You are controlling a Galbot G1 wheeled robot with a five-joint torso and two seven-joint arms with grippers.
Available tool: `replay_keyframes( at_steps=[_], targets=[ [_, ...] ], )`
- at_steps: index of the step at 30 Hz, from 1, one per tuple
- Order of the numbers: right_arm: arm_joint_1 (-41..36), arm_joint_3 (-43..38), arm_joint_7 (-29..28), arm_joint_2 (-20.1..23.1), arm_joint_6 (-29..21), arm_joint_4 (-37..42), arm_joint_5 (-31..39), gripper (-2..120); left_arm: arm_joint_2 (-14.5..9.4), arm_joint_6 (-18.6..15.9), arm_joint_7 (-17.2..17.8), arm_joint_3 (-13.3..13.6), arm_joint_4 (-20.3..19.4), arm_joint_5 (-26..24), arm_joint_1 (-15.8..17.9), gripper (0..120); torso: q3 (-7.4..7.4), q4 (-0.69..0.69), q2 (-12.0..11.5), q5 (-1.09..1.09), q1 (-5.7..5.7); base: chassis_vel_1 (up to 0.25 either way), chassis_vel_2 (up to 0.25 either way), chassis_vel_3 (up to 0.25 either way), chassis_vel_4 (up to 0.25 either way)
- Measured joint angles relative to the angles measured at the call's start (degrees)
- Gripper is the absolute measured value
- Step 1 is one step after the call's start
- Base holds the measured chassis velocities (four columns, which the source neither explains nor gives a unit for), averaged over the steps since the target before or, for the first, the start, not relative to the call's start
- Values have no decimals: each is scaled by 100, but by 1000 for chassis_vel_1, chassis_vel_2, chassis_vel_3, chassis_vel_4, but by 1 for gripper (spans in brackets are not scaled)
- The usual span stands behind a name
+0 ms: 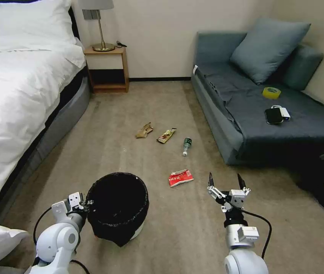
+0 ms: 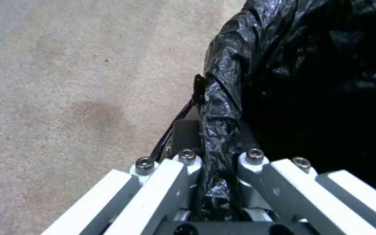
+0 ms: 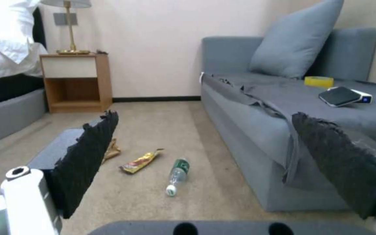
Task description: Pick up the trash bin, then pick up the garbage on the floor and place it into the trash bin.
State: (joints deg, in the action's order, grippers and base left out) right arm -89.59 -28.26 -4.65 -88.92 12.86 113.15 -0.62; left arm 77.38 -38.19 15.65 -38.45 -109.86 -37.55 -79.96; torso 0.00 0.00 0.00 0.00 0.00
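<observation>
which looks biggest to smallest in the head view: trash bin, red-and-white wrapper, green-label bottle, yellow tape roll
1. trash bin, by far the largest, though also nearest the camera.
2. red-and-white wrapper.
3. green-label bottle and yellow tape roll look about alike; the roll lies farther off on the sofa, so no ranking.

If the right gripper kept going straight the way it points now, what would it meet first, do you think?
Probably nothing soon: the right gripper, fingers open, aims over bare carpet between the bottle and the sofa. The far wall looks next, though depth is unclear.
</observation>
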Motion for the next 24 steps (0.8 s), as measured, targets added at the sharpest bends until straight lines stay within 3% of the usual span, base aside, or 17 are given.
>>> replay_keyframes(
  at_steps=[6, 11, 14, 19, 24],
  targets=[
    [16, 5, -6, 35, 12, 16, 28, 100, 84, 173, -130, -28, -75, 142, -89, 4, 0, 0, 0, -2, 0, 0, 0, 0, 0],
    [57, 26, -7, 54, 18, 16, 29, 100, 141, 424, -609, -84, -211, 347, -212, 4, 0, 0, 0, 0, 0, 0, 0, 0, 0],
    [85, 41, -8, 90, 18, 14, 29, 100, 177, 772, -1058, -141, -345, 526, -315, 4, 0, 0, 0, 0, 0, 0, 0, 0, 0],
    [91, 54, -5, 126, 18, 14, 29, 100, 220, 1161, -1303, -212, -444, 623, -401, 4, 0, 0, 0, 0, 0, 0, 0, 0, 0],
    [98, 60, 2, 169, 26, 46, -4, 100, 285, 1580, -1619, -470, -559, 906, -526, 4, 0, 0, 0, 0, 0, 0, 0, 0, 0]
  ],
)
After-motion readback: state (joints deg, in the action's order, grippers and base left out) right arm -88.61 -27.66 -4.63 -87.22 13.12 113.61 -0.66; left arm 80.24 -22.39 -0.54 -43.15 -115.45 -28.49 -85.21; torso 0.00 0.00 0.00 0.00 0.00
